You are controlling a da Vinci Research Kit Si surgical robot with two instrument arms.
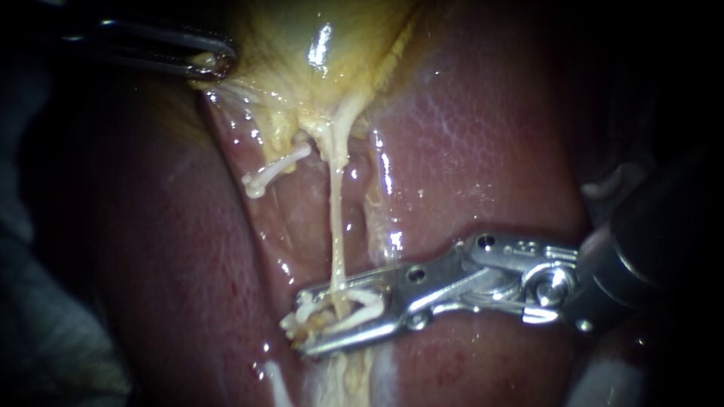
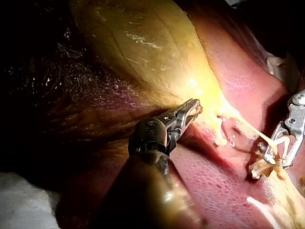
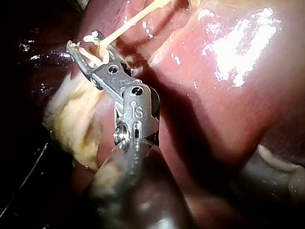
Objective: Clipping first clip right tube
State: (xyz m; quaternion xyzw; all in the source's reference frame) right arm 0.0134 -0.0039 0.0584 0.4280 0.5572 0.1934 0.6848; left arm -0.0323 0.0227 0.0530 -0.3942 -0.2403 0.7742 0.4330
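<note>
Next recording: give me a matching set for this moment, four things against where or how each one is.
1 left instrument
2 right instrument
3 gallbladder
4 liver

a red-brown, glossy, lying beneath the thin tube
b jaws hold a white clip astride the tube
c yellow, at the tube's upper end
d jaws shut on the gallbladder's edge

Pairs: 1-d; 2-b; 3-c; 4-a

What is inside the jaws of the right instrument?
On the right instrument, a pale clip sits between the jaws, and the tube runs through it. The liver around the jaws is visible.
</note>
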